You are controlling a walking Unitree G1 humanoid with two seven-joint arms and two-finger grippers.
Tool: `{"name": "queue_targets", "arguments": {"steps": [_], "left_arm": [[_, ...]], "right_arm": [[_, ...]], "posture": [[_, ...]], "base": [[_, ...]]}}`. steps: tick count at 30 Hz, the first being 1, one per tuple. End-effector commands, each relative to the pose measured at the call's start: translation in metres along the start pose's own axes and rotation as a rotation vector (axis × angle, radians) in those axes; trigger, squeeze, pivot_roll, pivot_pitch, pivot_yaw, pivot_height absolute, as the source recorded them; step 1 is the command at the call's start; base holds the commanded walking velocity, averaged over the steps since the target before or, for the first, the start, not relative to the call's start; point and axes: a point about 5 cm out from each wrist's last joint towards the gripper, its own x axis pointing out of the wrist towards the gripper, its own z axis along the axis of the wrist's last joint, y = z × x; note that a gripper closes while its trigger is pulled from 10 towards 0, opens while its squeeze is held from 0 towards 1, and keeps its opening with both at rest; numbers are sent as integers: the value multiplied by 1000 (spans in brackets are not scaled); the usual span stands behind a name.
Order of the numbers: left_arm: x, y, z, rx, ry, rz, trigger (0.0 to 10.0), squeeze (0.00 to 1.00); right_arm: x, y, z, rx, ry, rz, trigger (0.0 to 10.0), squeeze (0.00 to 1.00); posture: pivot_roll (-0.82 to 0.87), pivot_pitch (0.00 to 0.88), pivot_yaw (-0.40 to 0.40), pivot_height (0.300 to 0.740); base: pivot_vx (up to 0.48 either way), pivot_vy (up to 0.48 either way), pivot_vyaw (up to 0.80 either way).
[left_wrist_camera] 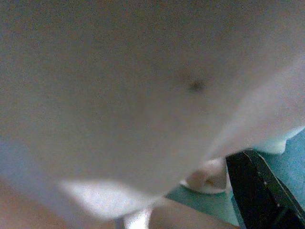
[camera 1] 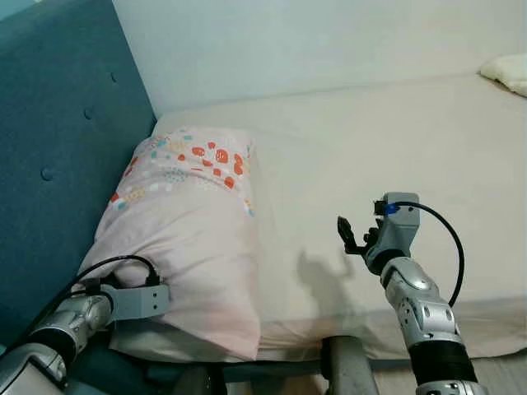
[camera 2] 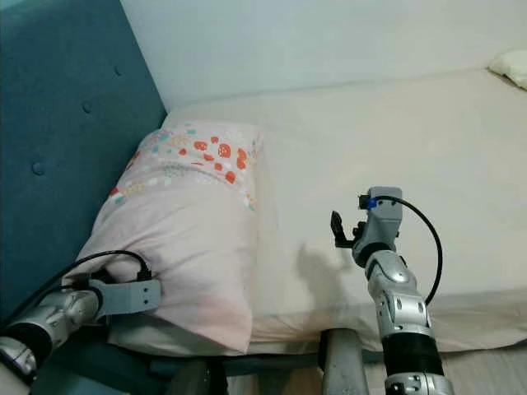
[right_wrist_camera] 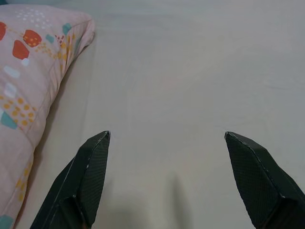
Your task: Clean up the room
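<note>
A pink pillow (camera 1: 189, 239) printed with red and orange shapes lies at the head of the bed, leaning on the teal headboard (camera 1: 58, 123). My left gripper (camera 1: 162, 300) is pressed into the pillow's near end, and the left wrist view is blurred pink fabric (left_wrist_camera: 119, 95) at close range. My right gripper (camera 1: 347, 234) hovers open well above the cream sheet (camera 1: 370, 140), to the right of the pillow and apart from it. Nothing lies between its fingertips (right_wrist_camera: 97, 148), and the pillow's edge (right_wrist_camera: 28, 71) is beside them.
A white cushion or folded cloth (camera 1: 506, 72) lies at the far right of the bed. A pale wall (camera 1: 288, 41) runs behind the mattress. The mattress's near edge drops off close to me, with a strip of floor (camera 1: 502, 374) at lower right.
</note>
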Motion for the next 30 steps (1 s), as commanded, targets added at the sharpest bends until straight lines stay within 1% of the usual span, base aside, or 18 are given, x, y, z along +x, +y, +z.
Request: {"name": "queue_targets", "arguments": {"steps": [1, 2, 3, 4, 7, 8, 10, 12, 13, 15, 16, 18, 21, 22, 23, 25, 27, 30], "left_arm": [[2, 6, 8, -2, -34, 34, 10000, 0], [2, 6, 10, -20, -45, 27, 10000, 0], [2, 1, 13, -51, -83, -26, 10000, 0], [2, 1, 13, -51, -83, -26, 10000, 0], [-5, -23, 19, -40, -214, -251, 10000, 0], [-5, -23, 19, -40, -214, -251, 10000, 0], [-14, -35, 17, -89, -288, -404, 10000, 0], [-23, -31, 17, -94, -373, -472, 10000, 0], [-23, -31, 17, -94, -373, -472, 10000, 0], [-31, -16, 17, -118, -424, -481, 10000, 0], [-31, -16, 17, -118, -424, -481, 10000, 0], [-38, -3, 13, -94, -433, -475, 10000, 0], [-45, 13, 7, -57, -419, -451, 10000, 0], [-45, 13, 7, -57, -419, -451, 10000, 0], [-46, 21, 4, -45, -401, -424, 10000, 0], [-46, 21, 4, -45, -401, -424, 10000, 0], [-53, 34, -3, -16, -362, -423, 10000, 0], [-67, 45, -2, -27, -382, -458, 10000, 0]], "right_arm": [[-1, 1, -3, 20, 14, 1, 10000, 0], [0, 1, -3, 20, 15, 3, 10000, 0], [0, 2, -3, 21, 15, 6, 10000, 0], [0, 2, -3, 21, 15, 6, 10000, 0], [-1, 3, -5, 21, 18, 9, 10000, 0], [-1, 3, -5, 21, 18, 9, 10000, 0], [-1, 3, -5, 21, 20, 10, 10000, 0], [0, 3, -5, 24, 20, 10, 10000, 0], [0, 3, -5, 24, 20, 10, 10000, 0], [0, 3, -6, 23, 22, 12, 10000, 0], [0, 3, -6, 23, 22, 12, 10000, 0], [1, 5, -6, 24, 24, 17, 10000, 0], [2, 7, -6, 23, 25, 25, 10000, 0], [2, 7, -6, 23, 25, 25, 10000, 0], [3, 8, -5, 22, 25, 28, 10000, 0], [3, 8, -5, 22, 25, 28, 10000, 0], [4, 8, -5, 20, 25, 35, 10000, 0], [5, 8, -4, 11, 31, 38, 10000, 0]], "posture": [[-112, 134, 105, 582], [-113, 133, 106, 582], [-114, 133, 107, 582], [-114, 133, 107, 582], [-109, 133, 107, 582], [-109, 133, 107, 582], [-109, 132, 108, 582], [-104, 132, 107, 582], [-104, 132, 107, 582], [-97, 131, 103, 582], [-97, 131, 103, 582], [-94, 129, 100, 582], [-92, 125, 98, 582], [-92, 125, 98, 582], [-92, 123, 96, 582], [-92, 123, 96, 582], [-95, 118, 94, 582], [-97, 115, 94, 582]], "base": [[0, 0, 0], [0, 0, 0], [0, 0, 0], [0, 0, 0], [0, 0, 0], [0, 0, 0], [0, 0, 0], [0, 0, 0], [0, 0, 0], [0, 0, 0], [0, 0, 0], [0, 0, 0], [0, 0, 0], [0, 0, 0], [0, 0, 0], [0, 0, 0], [0, 0, 0], [0, 0, 0]]}}
